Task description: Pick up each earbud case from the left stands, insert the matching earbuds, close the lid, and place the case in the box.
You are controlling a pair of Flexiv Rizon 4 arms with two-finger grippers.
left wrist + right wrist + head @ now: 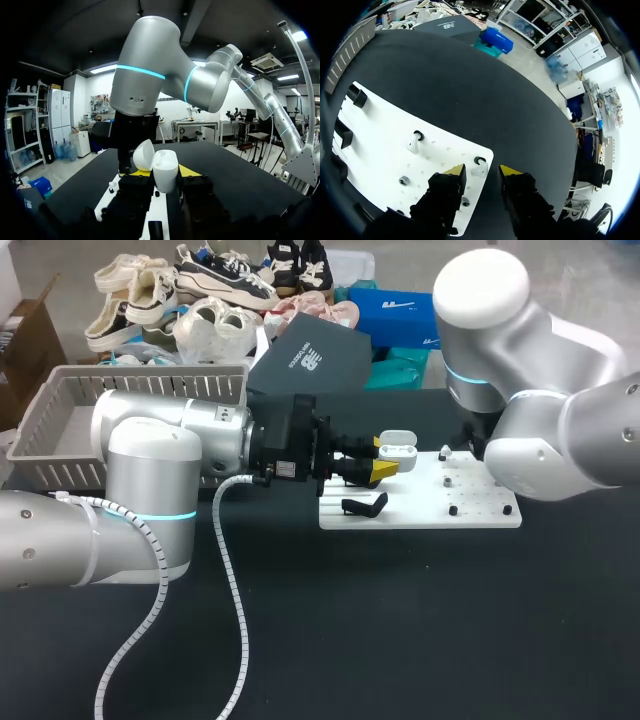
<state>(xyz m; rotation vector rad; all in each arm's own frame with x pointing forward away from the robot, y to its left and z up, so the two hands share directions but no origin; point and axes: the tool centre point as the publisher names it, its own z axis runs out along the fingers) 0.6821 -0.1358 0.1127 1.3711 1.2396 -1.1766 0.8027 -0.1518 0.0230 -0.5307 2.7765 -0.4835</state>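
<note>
Left gripper (386,458): the yellow-tipped fingers are closed narrowly on the body of the earbud case (164,180), one on each side. The case is upright and held over the left end of the white board (470,525). Its lid (144,155) is hinged open and tilted back.

Handling (judgement): the case is a small, light, hard shell with a glossy surface, so it is likely to slip under a loose pinch. The open lid and its hinge are the weak part. Hold it across the lower body as it is held now, never by the lid.

Right gripper (482,170): the fingers are spread and hold nothing. They hover above the board's corner, astride one earbud (478,170) without touching it. The earbuds look tiny and smooth, so they need a light pinch across the body.

Counts:
- Cases in view: one.
- White earbuds seated on black rings: two, the second (413,145) further along the board.
- Small grey pegs: two.
- Black stands (356,95): two are clear in the right wrist view, and any more cannot be made out.

The grey basket (60,405), probably the box, stands behind the left arm, well apart from the board.
</note>
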